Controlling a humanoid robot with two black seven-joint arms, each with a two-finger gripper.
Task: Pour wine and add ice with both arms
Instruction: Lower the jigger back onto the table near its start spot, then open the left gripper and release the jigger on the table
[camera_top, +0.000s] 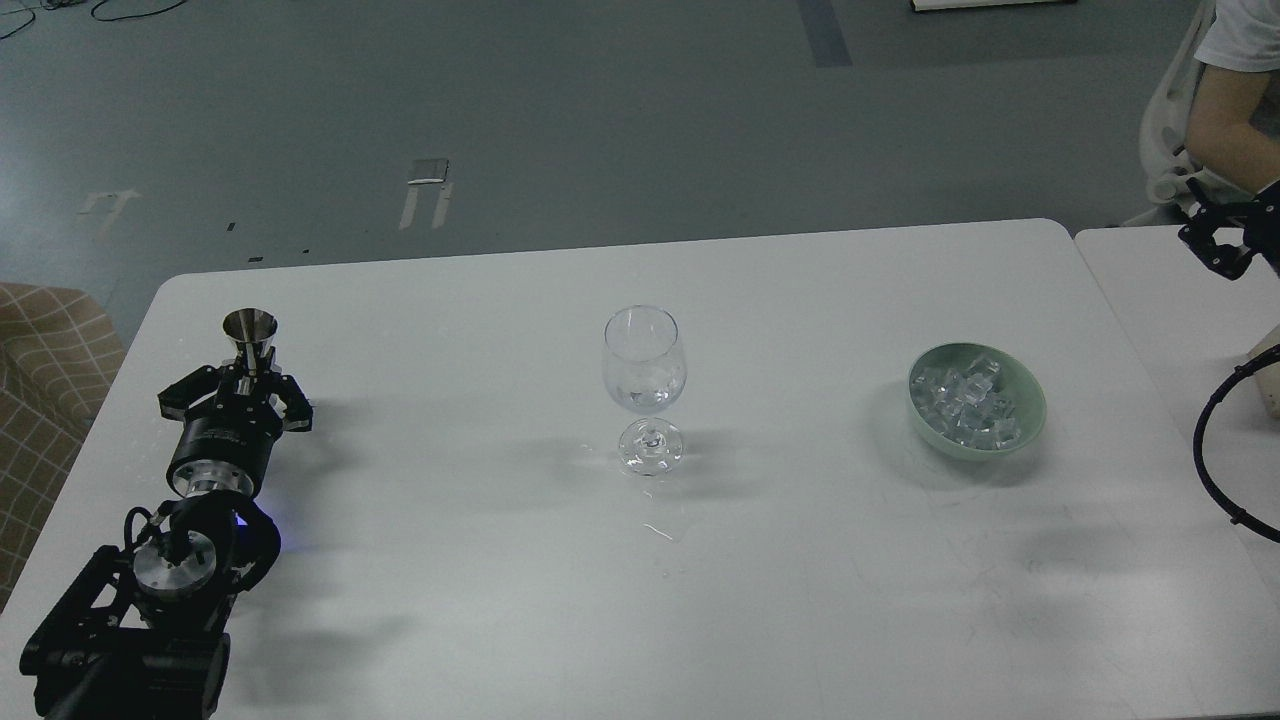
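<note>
A clear wine glass (645, 385) stands mid-table with a little clear liquid in its bowl. The ice (965, 405), a heap of small clear cubes, fills a pale green bowl (1032, 398) at the right. My left gripper (243, 378) is at the table's left side, shut on the waist of a small steel jigger (250, 332). The jigger is upright with its base above the table top. My right gripper (1215, 240) is small and dark at the far right edge, beyond the bowl. Its fingers cannot be told apart.
A second white table (1160, 300) abuts on the right, with my right arm's black cable loop (1205, 460) over it. A seated person (1235, 110) on a white chair is at top right. A brown checked seat (45, 350) is at the left. Small droplets (660, 530) lie before the glass.
</note>
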